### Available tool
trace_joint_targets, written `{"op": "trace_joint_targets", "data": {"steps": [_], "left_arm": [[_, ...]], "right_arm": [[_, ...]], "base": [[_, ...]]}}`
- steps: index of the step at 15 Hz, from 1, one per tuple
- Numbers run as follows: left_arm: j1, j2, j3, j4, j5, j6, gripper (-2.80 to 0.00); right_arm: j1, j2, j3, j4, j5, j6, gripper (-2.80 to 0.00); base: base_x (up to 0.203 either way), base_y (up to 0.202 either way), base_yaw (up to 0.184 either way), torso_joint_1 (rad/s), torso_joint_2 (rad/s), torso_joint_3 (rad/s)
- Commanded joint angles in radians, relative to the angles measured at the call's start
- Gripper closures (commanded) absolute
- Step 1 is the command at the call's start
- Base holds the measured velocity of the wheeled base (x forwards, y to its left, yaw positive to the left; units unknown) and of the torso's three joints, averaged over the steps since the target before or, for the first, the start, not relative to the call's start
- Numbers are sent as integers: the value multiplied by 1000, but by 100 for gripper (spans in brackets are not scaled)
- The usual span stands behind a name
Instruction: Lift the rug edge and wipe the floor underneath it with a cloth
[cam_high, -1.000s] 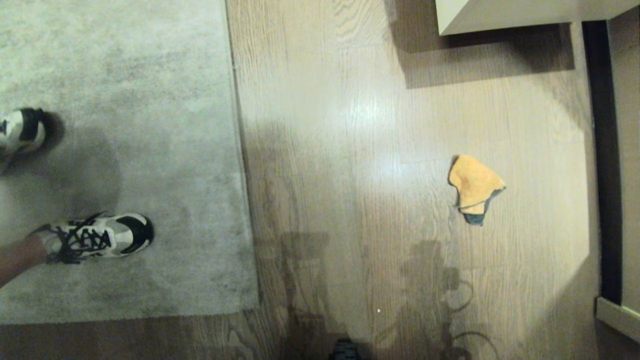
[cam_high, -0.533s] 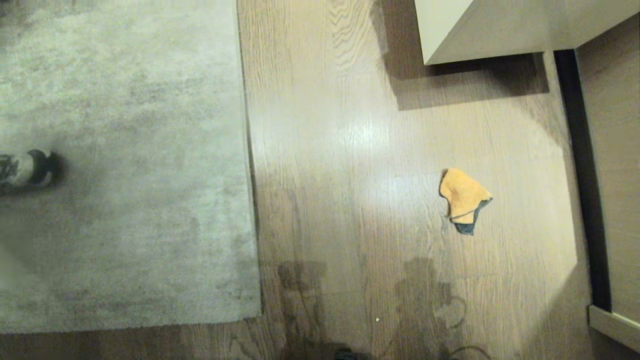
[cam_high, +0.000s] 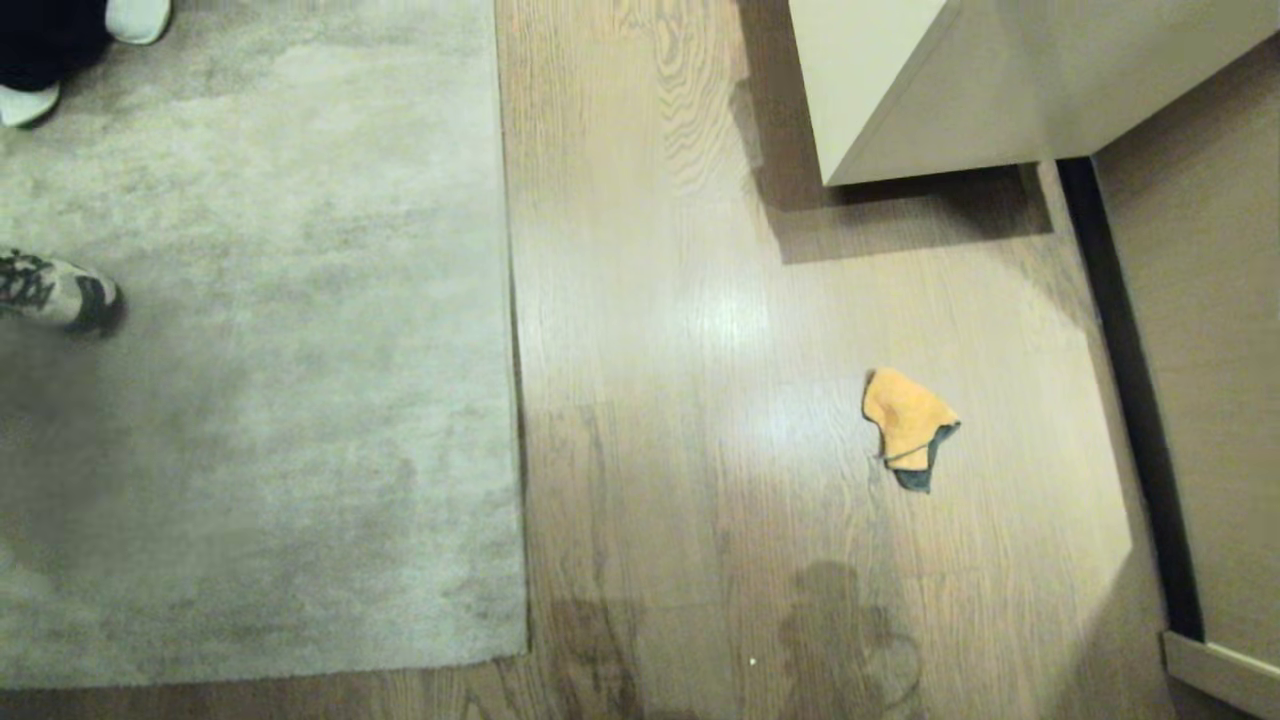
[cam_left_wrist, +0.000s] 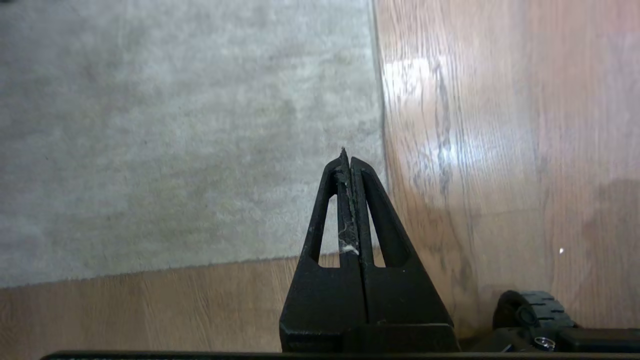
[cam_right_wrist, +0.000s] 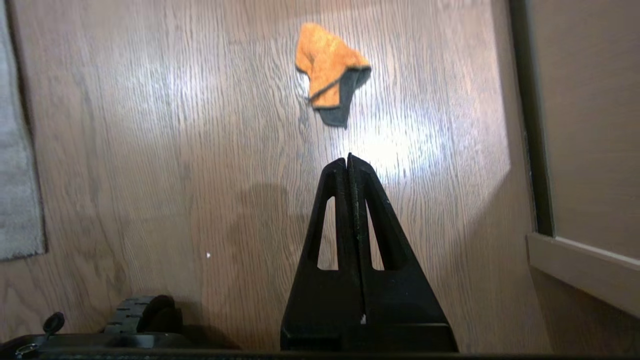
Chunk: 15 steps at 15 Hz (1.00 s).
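The rug edge (cam_high: 510, 400) lies left, the cloth (cam_high: 905, 425) well right on the floor (cam_high: 680, 450).

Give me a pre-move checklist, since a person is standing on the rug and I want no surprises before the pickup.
1. Cloth lies free on the floor: ok.
2. Right gripper shut, must open first: not ok.
3. Left gripper shut, empty: ok.
4. Rug edge flat, unlifted: ok.
5. Person's shoe on the rug, away from the edge: ok.
6. Cabinet clear of the cloth: ok.

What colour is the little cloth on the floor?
The cloth is orange-yellow with a dark teal-grey bit at one end. It shows best in the right wrist view.
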<state>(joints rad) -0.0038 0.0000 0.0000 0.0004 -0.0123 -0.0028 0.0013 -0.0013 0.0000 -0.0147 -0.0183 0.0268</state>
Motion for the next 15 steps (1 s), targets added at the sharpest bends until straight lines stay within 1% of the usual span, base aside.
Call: {"op": "trace_joint_targets", "data": {"steps": [1,15], "left_arm": [[0,0,0,0,0,-1,0],[0,0,0,0,0,-2,0]], "right_arm": [[0,1,0,-1,0,-1,0],[0,1,0,-1,0,-1,0]], "base": [[0,0,0,-1,2,193],[0,0,0,2,4,202]]}}
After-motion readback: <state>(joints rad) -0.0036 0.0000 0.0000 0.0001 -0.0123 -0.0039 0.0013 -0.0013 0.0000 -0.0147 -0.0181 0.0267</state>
